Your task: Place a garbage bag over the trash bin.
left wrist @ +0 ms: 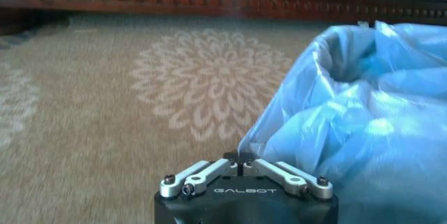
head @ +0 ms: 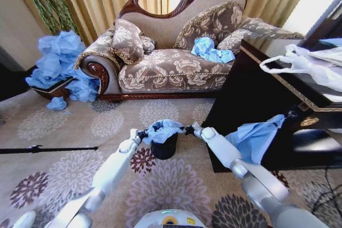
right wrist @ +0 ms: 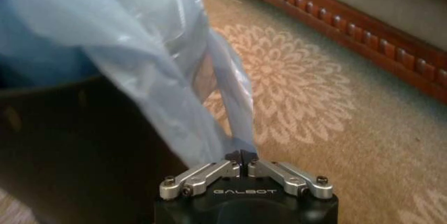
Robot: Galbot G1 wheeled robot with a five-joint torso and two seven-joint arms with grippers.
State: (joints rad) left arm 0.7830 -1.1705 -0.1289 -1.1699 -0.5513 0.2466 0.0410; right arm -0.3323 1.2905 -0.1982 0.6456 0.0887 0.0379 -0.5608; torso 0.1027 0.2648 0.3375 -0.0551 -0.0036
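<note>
Head view, bin: the trash bin [head: 164, 146] stands on the patterned carpet [head: 64, 126] in front of the sofa [head: 171, 62], just ahead of the robot.
Head view, bag: the garbage bag [head: 162, 130] is draped across the bin's mouth, bunched up top, black wall bare below.
Head view, arms: left gripper [head: 141, 133] at the bag's left edge, right gripper [head: 187, 130] at its right edge, one each side of the rim.
Head view, surroundings: heap of blue bags [head: 61, 65] far left, white bag [head: 307, 65] on the dark cabinet [head: 256, 89], all well apart from the work.
Left wrist view, claw: left gripper [left wrist: 239, 161] pinched closed on a fold of the garbage bag [left wrist: 356, 124]; the bag's open mouth shows beyond it.
Right wrist view, claw: right gripper [right wrist: 241, 157] clamped tight on a thin strip of the garbage bag [right wrist: 154, 62], film pulled taut; the trash bin [right wrist: 77, 145] wall sits right beside it.
Step in hand: by my read, stretching the bag's mouth over the rim, both sides held.
Next move calls for: probably drawing both edges outward and down together, evenly, so the film cuffs the rim without tearing or tipping the bin.
</note>
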